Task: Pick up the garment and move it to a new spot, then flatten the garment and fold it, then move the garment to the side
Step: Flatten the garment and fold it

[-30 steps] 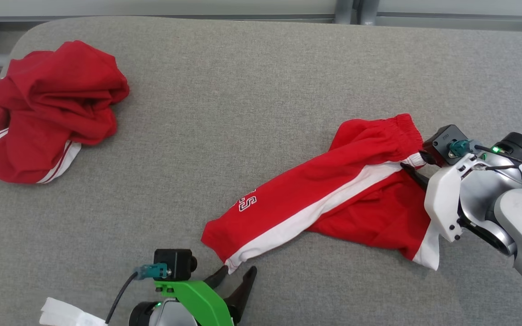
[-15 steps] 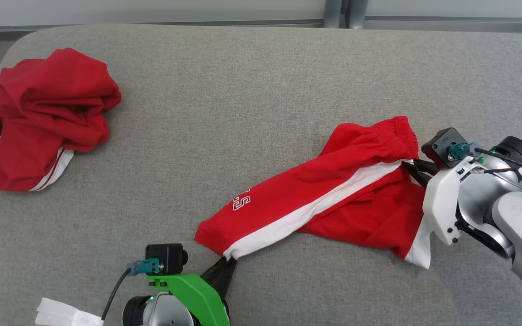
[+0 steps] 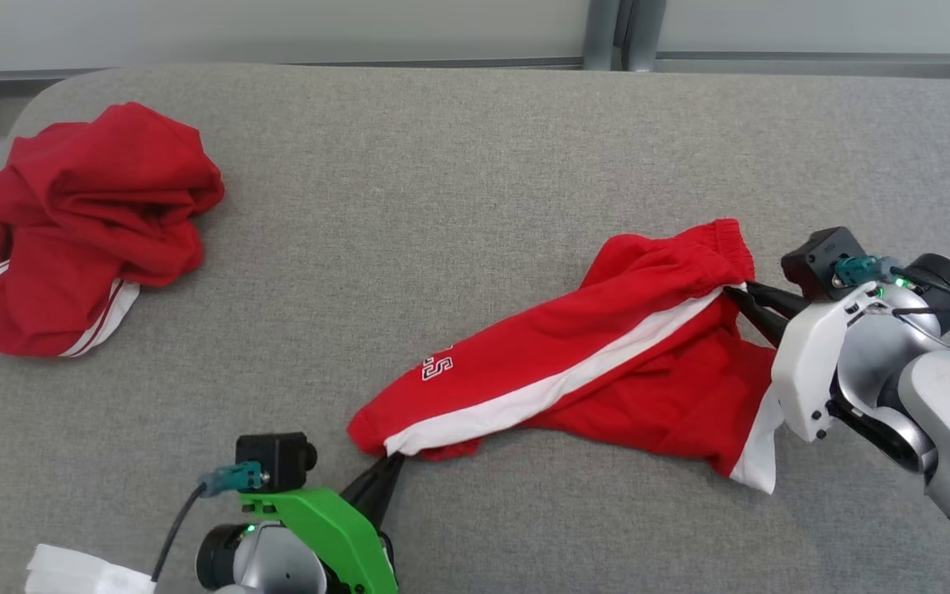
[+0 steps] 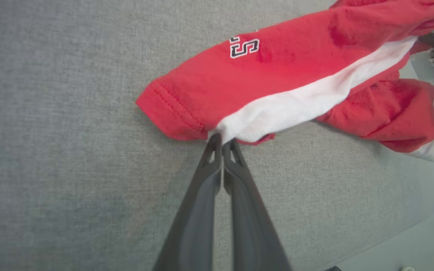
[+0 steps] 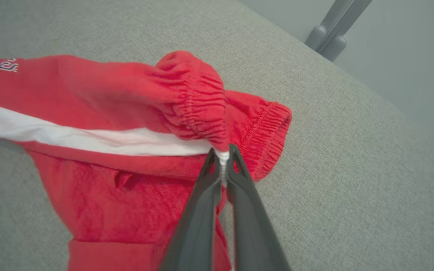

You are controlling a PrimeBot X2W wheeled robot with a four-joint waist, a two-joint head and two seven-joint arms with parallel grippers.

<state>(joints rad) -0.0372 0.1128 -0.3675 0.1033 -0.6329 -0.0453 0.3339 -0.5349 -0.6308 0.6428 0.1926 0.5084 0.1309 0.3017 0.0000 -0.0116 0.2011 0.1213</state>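
Gripping both ends now. Left fingers (image 3: 388, 468) (image 4: 219, 146) are pinched shut on the hem corner of the red fleece shorts with a white side stripe (image 3: 590, 363) (image 4: 296, 71) (image 5: 100, 94), right where the stripe ends. A second ago they stood wide apart around that corner. Right fingers (image 3: 735, 294) (image 5: 219, 158) are also clamped tight, on the stripe's other end at the elastic waistband; a second ago they were partly open there.

Shorts lie on the grey fabric worktop (image 3: 458, 190), right of centre in the head view. They slant from the hem at the left arm to the waistband at the right arm, with the other leg bunched on the robot's side. The hem corner is now drawn to a point; before it lay flatter.

Crumpled red garment with white stripes (image 3: 87, 223) sits well apart at the worktop's left edge, shape unchanged. Head camera shifted slightly, so frame offsets aren't object moves.
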